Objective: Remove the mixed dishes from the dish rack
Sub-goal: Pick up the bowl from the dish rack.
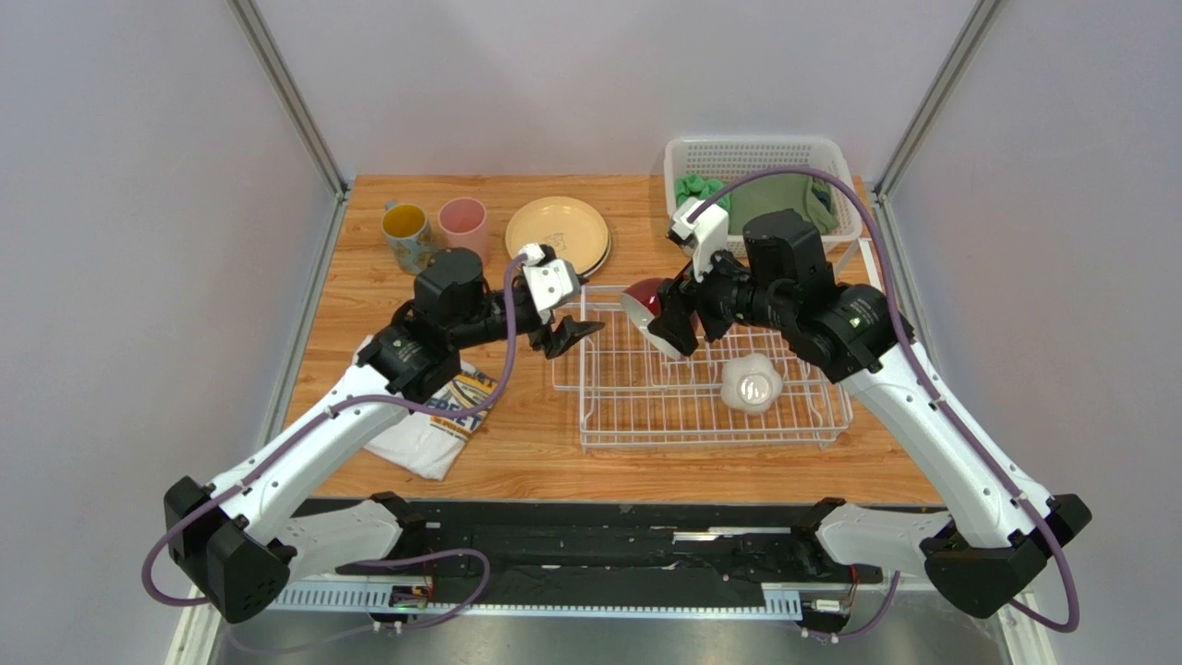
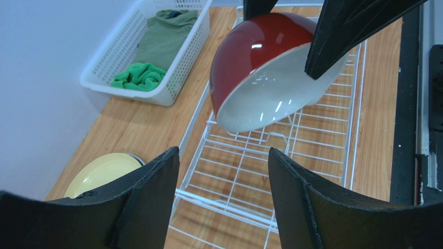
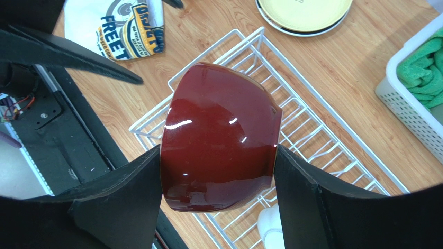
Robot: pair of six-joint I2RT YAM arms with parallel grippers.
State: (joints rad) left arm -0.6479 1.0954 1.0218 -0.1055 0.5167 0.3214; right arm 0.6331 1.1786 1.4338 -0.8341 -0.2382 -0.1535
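The right gripper point(image 3: 217, 158) is clamped on the dark red bowl point(image 2: 260, 78), one finger on each side of the whole bowl. It holds the bowl tilted, with the white inside facing down and sideways, over the rear left part of the dish rack point(image 1: 666, 416). In the left wrist view the bowl appears to hang clear of the wires, so it seems lifted but not yet carried off.

The left gripper point(image 2: 223, 161) hovers just beside the rack's left edge. Its jaws are apart with nothing between them, and they point toward the bowl.

Much of the unloading looks finished. A stack of tan plates point(image 1: 559, 233), a pink cup point(image 1: 462, 222) and a mug point(image 1: 405, 236) stand in a row on the wooden table point(image 1: 541, 450), behind and left of the rack. None of them touches the rack.

Inside the rack only the small white bowl point(image 1: 751, 384) can be seen, lying toward the right front. No orange bowl shows in any view.

What is left, by this reading, is to set the red bowl down on the table outside the rack, most likely near the other dishes, and then to fetch the small white bowl. The open left gripper, so close to the red bowl, suggests a possible handover, though that is only a guess.
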